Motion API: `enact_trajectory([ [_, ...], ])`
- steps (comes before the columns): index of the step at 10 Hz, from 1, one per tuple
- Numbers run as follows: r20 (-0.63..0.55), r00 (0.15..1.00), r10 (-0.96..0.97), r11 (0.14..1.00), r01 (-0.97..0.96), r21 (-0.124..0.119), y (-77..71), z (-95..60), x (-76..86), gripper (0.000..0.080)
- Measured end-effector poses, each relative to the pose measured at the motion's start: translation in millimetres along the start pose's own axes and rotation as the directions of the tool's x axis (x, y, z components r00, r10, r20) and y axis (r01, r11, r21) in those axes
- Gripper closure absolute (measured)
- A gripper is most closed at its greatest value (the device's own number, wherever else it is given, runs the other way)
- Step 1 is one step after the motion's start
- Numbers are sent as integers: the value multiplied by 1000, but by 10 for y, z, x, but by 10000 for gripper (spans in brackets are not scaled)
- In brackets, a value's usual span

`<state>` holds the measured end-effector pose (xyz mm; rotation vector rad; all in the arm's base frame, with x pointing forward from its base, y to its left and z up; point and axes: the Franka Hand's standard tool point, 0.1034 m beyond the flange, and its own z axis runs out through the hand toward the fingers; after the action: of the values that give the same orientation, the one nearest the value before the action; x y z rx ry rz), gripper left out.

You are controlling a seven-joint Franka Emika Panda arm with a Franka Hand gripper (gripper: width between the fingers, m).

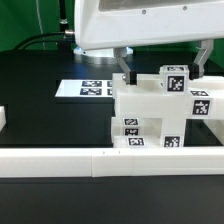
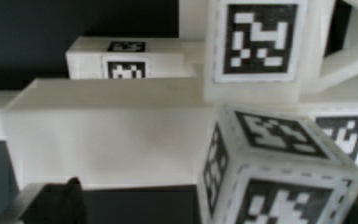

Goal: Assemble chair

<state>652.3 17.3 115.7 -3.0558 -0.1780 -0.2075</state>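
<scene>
End effector (image 1: pixel 165 66) hanging wide open, gripping nothing, fingers straddling small tagged block on top of chair (image 1: pixel 150 115). Chair sitting on table (image 1: pixel 40 115) toward exterior view's right, butting against near rail (image 1: pixel 60 158). Block sitting between fingers — next grasp likely needing only closing.

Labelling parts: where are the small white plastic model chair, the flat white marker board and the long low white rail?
chair (image 1: pixel 138 103), exterior view, large plain slab.
marker board (image 1: pixel 68 89), exterior view, bare end.
rail (image 1: pixel 50 160), exterior view, left stretch.
</scene>
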Motion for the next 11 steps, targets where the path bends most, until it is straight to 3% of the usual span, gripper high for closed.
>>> enact_trajectory([
  [2,4,998,-66,998,66,0,32,3,-13,151],
  [5,14,980,-199,980,199,-16,-80,4,-3,151],
  [9,14,999,-32,999,33,-14,-125,4,-8,151],
  [11,23,1000,1,1000,0,-12,-120,10,-26,408],
])
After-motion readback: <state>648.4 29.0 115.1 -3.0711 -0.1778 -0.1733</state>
